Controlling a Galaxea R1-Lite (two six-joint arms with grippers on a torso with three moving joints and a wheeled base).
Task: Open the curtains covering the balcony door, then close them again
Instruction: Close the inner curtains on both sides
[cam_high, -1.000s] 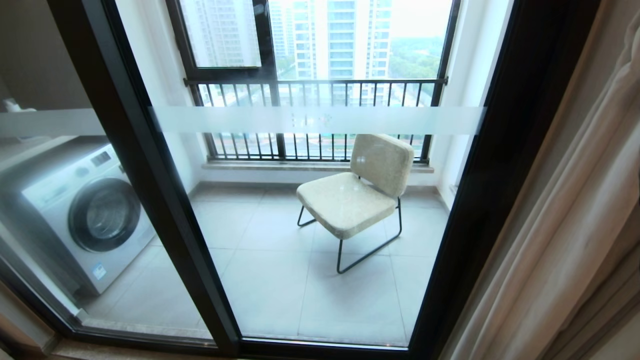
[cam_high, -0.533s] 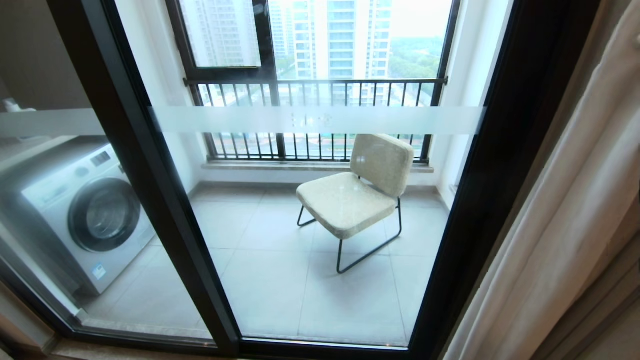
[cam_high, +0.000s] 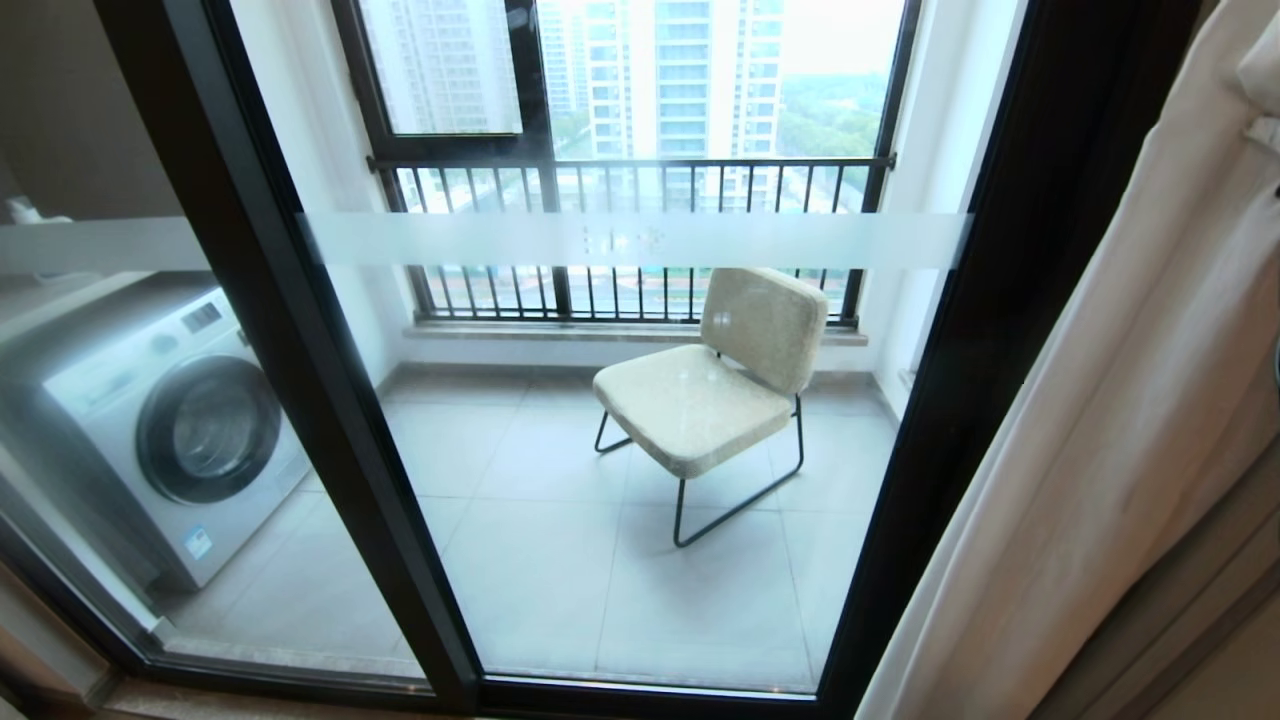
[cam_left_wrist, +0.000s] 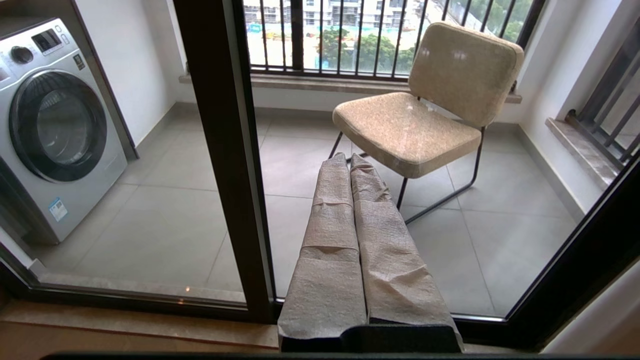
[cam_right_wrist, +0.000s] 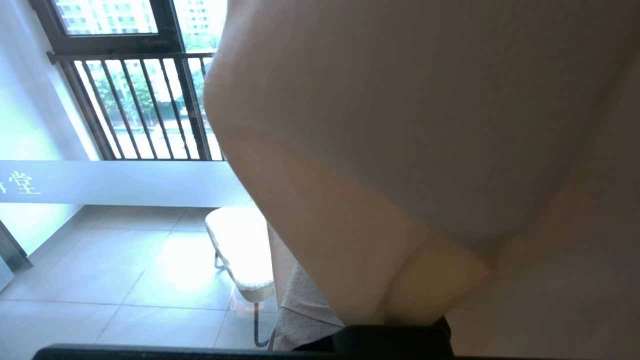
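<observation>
Smooth cream pleated curtains (cam_high: 1130, 420) beside glossy black-framed glass balcony door (cam_high: 1010, 300)

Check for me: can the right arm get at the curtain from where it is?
Probably yes. In the right wrist view the curtain drapes directly over the right gripper, with nothing between them, though whether the fabric is actually gripped isn't visible.

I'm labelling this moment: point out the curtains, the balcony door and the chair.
curtains (cam_high: 1130, 400), head view, pale folds.
balcony door (cam_high: 300, 330), head view, black frame post.
chair (cam_high: 690, 405), head view, seat cushion.
</observation>
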